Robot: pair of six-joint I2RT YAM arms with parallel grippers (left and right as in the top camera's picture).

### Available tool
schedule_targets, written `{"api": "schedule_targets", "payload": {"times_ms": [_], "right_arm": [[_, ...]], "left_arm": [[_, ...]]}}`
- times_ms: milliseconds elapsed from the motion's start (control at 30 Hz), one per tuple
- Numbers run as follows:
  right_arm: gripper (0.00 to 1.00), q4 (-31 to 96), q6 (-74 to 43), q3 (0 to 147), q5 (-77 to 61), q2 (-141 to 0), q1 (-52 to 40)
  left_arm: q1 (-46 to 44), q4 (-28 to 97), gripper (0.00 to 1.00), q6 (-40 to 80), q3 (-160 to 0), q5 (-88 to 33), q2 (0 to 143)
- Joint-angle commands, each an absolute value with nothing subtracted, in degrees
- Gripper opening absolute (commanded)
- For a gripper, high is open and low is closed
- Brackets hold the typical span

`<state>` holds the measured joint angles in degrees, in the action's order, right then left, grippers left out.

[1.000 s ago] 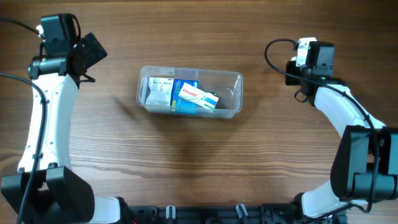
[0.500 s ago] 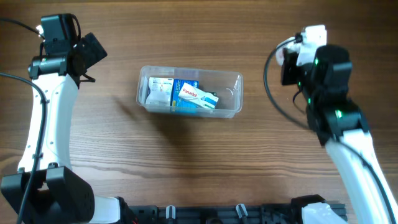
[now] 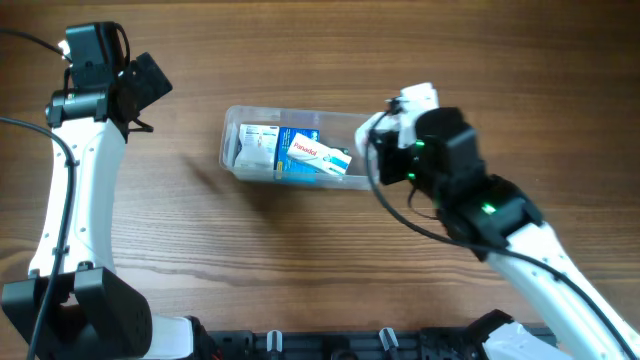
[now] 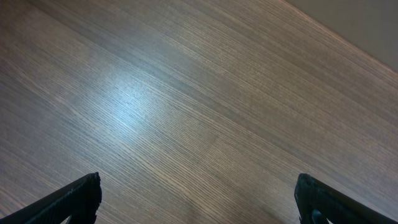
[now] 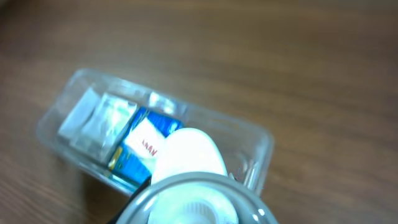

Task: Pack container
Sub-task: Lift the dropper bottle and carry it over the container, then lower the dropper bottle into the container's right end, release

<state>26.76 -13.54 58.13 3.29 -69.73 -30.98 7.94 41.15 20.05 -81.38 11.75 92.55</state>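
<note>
Nearest the arm bases, a wide band of open wooden table (image 3: 300, 270) runs on this side of the container (image 3: 228, 160). The container sits mid-table and holds a Panadol box (image 3: 318, 152), a blue box (image 3: 297, 172) and a white box (image 3: 258, 145). The right gripper (image 3: 388, 148) hangs over the container's right end. A blurred white rounded thing (image 5: 189, 152) hides its fingers, so its grip cannot be told. Left of and beyond the container, the left gripper (image 4: 198, 202) is spread wide, holding nothing. Farther still, the table's edge (image 4: 339, 38) meets a grey surface (image 4: 373, 18).
</note>
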Motion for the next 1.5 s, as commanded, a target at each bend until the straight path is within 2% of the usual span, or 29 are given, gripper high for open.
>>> {"api": "schedule_targets", "payload": {"times_ms": [0, 300, 633, 1067, 1467], "right_arm": [[0.04, 24.73, -15.18, 58.83, 6.63, -76.27, -32.84], [0.04, 18.63, -18.28, 58.83, 15.03, -82.63, -32.84], [0.04, 20.18, -24.27, 58.83, 15.44, -88.38, -32.84], [0.04, 17.80, -24.16, 58.83, 18.44, -96.97, -32.82], [0.05, 17.15, -25.52, 58.83, 19.51, -97.36, -32.82]], "left_arm": [[8.16, 41.01, 1.00, 19.79, -81.78, 12.08, 91.94], [8.16, 41.01, 1.00, 19.79, -81.78, 12.08, 91.94], [8.16, 41.01, 1.00, 19.79, -81.78, 12.08, 91.94], [8.16, 41.01, 1.00, 19.79, -81.78, 12.08, 91.94], [8.16, 41.01, 1.00, 19.79, -81.78, 12.08, 91.94]]}}
